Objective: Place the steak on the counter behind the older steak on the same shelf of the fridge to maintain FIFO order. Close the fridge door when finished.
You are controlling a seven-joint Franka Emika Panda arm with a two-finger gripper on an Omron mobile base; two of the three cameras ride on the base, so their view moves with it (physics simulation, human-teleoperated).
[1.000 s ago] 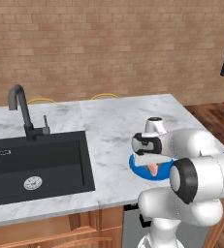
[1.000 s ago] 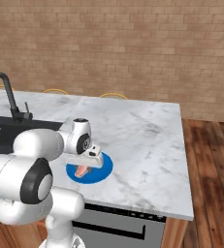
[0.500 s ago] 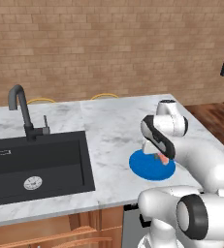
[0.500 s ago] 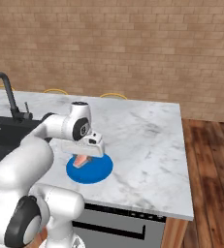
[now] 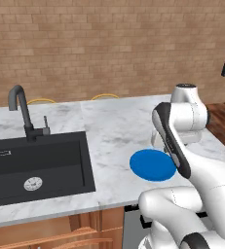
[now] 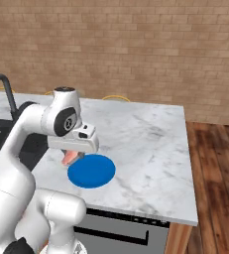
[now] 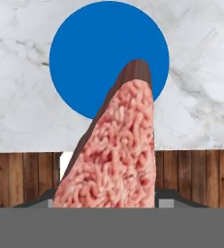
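From the left base view, the marble table [image 5: 114, 126] ran wide under a brown brick wall [image 5: 109, 44], with a black sink [image 5: 36, 165] and a black tap [image 5: 24, 114] set in at the left. A round blue plate [image 5: 153, 164] lay bare near the front edge, right of the sink. The white arm [image 5: 182, 141] rose from the lower right and bent over the plate's right side, its upper link hiding the hand. The stretch of marble between sink and plate and back toward the wall lay open.

From the right base view, the same plate [image 6: 91, 170] sat near the table's [image 6: 145, 144] front edge, with wide free marble to its right up to the end of the slab, and a wooden floor [image 6: 215, 178] beyond. The arm's hand hung just above the plate's left rim, and the steak [image 6: 69, 158] showed as a pink tip poking out below it, off the plate. The pincer [image 6: 71, 155] itself was hidden under the white hand body.

From the hand view, the steak [image 7: 118, 150] stood up large and pale pink between the pincer's tips, pinched at its lower end, its far tip overlapping the blue plate [image 7: 99, 48] below. Marble [image 7: 16, 97] surrounded the plate, and the table's front edge crossed the view with wooden boards [image 7: 196, 174] under it.
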